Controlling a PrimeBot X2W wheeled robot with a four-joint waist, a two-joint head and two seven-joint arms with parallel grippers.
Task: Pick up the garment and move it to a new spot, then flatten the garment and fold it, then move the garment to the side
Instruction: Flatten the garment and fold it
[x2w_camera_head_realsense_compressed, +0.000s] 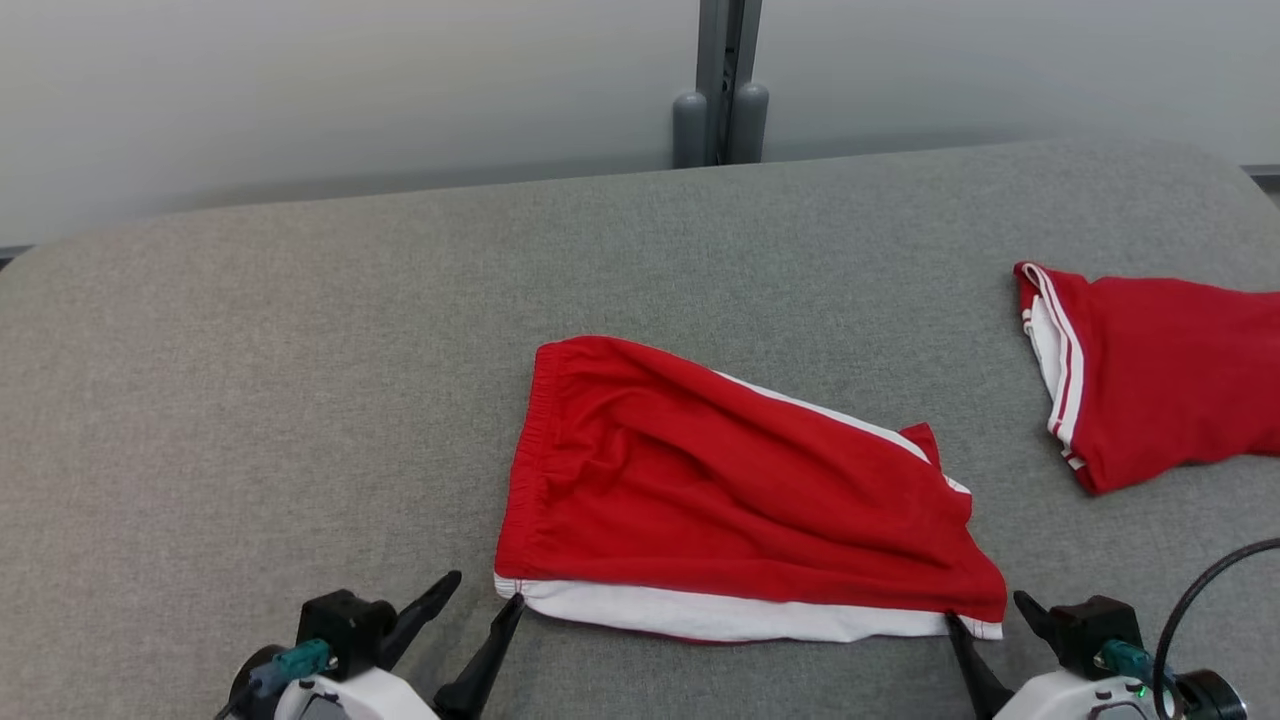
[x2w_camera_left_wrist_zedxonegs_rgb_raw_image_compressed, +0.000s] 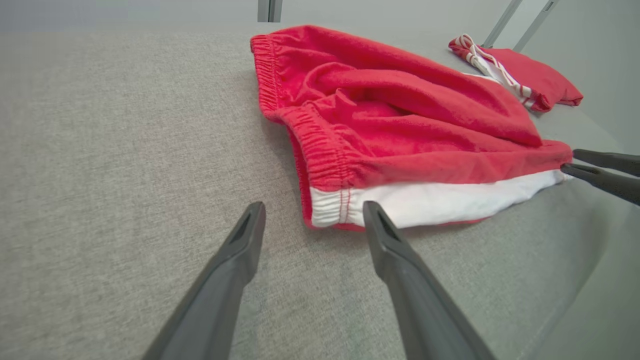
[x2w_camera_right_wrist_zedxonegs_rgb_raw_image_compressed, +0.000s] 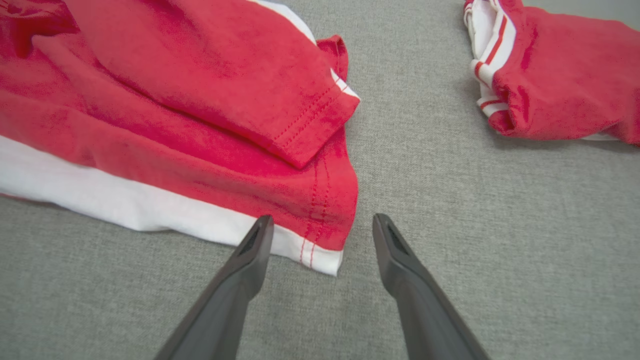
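Garment (x2w_camera_head_realsense_compressed: 730, 490): red shorts with a white band, lying rumpled on the grey table (x2w_camera_head_realsense_compressed: 250, 400), waistband to the left.
Left gripper (x2w_camera_head_realsense_compressed: 485, 590): fingers spread wide, nothing held, tips just beside the garment's near waistband corner.
Right gripper (x2w_camera_head_realsense_compressed: 985, 608): fingers spread wide, nothing held, tips either side of the garment's near hem corner.
Second red piece (x2w_camera_head_realsense_compressed: 1160, 380): well apart from the garment, to its far right.
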